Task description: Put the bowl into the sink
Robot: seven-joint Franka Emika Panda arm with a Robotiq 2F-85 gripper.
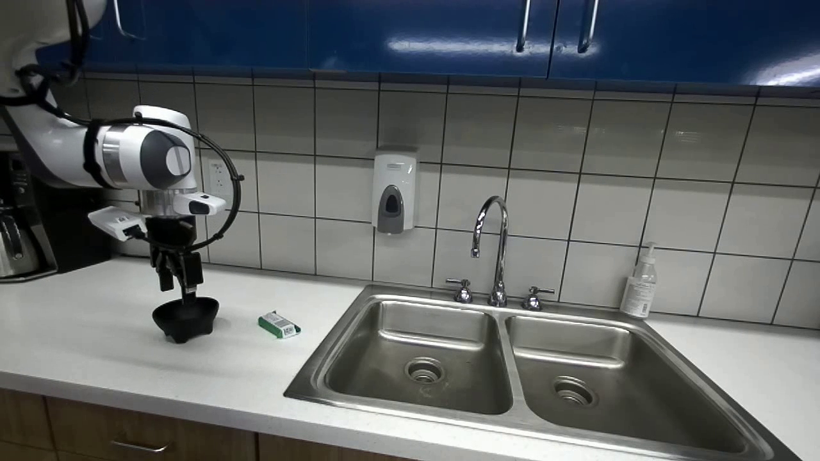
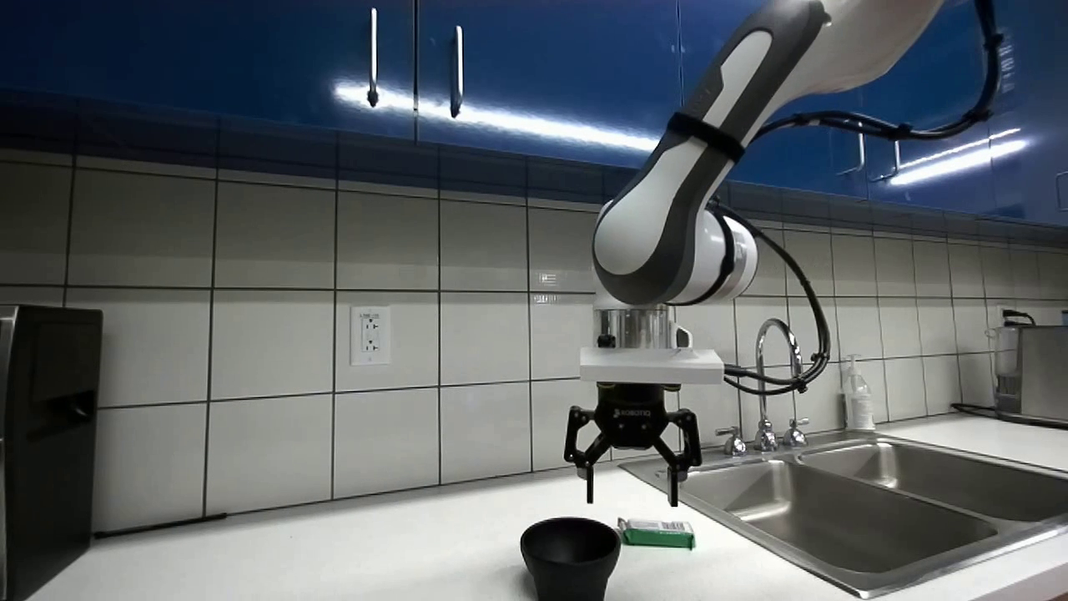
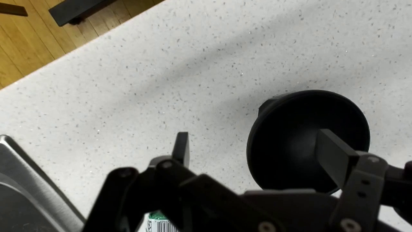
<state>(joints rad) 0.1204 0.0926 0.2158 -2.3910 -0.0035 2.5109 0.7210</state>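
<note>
The black bowl [image 1: 186, 322] stands upright and empty on the white counter, left of the sink. It also shows in an exterior view [image 2: 571, 572] and in the wrist view [image 3: 286, 141]. My gripper [image 2: 632, 502] is open and empty, pointing down, with its fingertips at about or above rim height. In the wrist view my gripper [image 3: 253, 133] has its right finger over the bowl's inside and its left finger outside the rim, over the counter. No contact is visible. The sink's left basin [image 1: 378, 368] is in both exterior views; only the sink's corner [image 3: 38, 180] shows in the wrist view.
A small green-white packet [image 1: 279, 324] lies between the bowl and the sink. A gooseneck faucet [image 1: 503, 250] rises behind the basins. A soap bottle [image 1: 639, 285] stands at the back right. A black appliance [image 2: 52, 434] stands on the counter. The counter's front edge [image 3: 80, 48] shows in the wrist view.
</note>
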